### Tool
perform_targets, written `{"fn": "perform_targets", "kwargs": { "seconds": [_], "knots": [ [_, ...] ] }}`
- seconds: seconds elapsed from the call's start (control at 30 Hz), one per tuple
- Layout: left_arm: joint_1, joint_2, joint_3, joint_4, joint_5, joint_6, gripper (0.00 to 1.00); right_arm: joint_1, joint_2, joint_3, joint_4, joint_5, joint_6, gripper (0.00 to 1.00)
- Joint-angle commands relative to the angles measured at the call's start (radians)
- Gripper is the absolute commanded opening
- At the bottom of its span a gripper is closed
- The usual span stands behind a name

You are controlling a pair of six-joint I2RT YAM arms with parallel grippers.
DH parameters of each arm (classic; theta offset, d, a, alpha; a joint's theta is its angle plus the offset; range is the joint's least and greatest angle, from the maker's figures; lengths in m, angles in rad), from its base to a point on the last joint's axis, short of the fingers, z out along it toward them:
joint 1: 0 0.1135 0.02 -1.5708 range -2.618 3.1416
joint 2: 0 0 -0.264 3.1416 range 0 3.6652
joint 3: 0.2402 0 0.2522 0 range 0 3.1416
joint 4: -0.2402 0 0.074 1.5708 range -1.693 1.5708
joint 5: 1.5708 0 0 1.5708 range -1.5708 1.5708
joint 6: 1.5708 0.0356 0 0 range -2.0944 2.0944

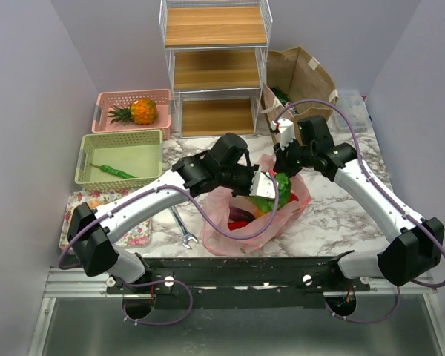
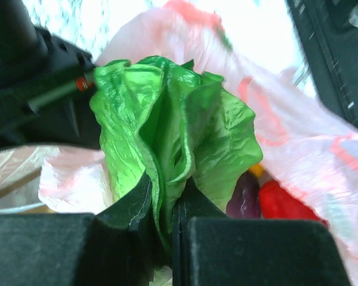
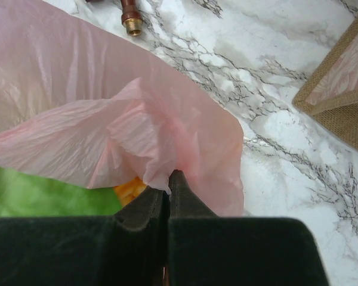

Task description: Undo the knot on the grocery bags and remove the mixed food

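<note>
Reaching into the pink bag (image 3: 59, 77), left gripper (image 2: 165, 199) pinched on lettuce (image 2: 167, 119); right gripper (image 3: 167, 186) clamped on the bag's rim.

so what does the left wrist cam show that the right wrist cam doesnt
Left wrist only: the left gripper shut on the lettuce, with a purple eggplant and a red vegetable beside it. Right wrist only: the right gripper pinching the rim of the pink bag, the marble table, and a tan-edged corner I cannot identify. Both: the pink bag and green lettuce.

pink bag (image 3: 77, 77), grn lettuce (image 2: 167, 119), marbled tbl (image 3: 274, 89)
</note>
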Motion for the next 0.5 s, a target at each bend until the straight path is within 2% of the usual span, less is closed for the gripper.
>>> {"fn": "perform_targets", "kwargs": {
  "seconds": [0.0, 0.17, 0.27, 0.37, 0.4, 0.43, 0.47],
  "knots": [
    [0.003, -0.059, 0.100, 0.016, 0.277, -0.226, 0.00, -0.004, 0.003, -0.001, 0.020, -0.023, 0.021, 0.01],
    [0.003, -0.101, 0.125, 0.194, 0.459, -0.533, 0.00, -0.003, 0.010, 0.003, 0.025, -0.027, 0.031, 0.01],
    [0.010, -0.114, 0.119, 0.316, 0.478, -0.700, 0.00, -0.004, 0.011, 0.007, 0.025, -0.031, 0.036, 0.01],
    [0.067, -0.142, 0.130, 0.428, 0.479, -0.896, 0.00, -0.004, 0.008, 0.006, 0.022, -0.024, 0.034, 0.01],
    [0.103, -0.154, 0.145, 0.428, 0.483, -0.918, 0.00, -0.004, 0.008, 0.005, 0.022, -0.023, 0.032, 0.01],
    [0.136, -0.167, 0.169, 0.371, 0.476, -0.880, 0.00, -0.004, 0.007, 0.005, 0.022, -0.022, 0.033, 0.01],
    [0.177, -0.174, 0.212, 0.249, 0.473, -0.787, 0.00, -0.003, 0.005, 0.006, 0.022, -0.023, 0.033, 0.01]
  ]
}}
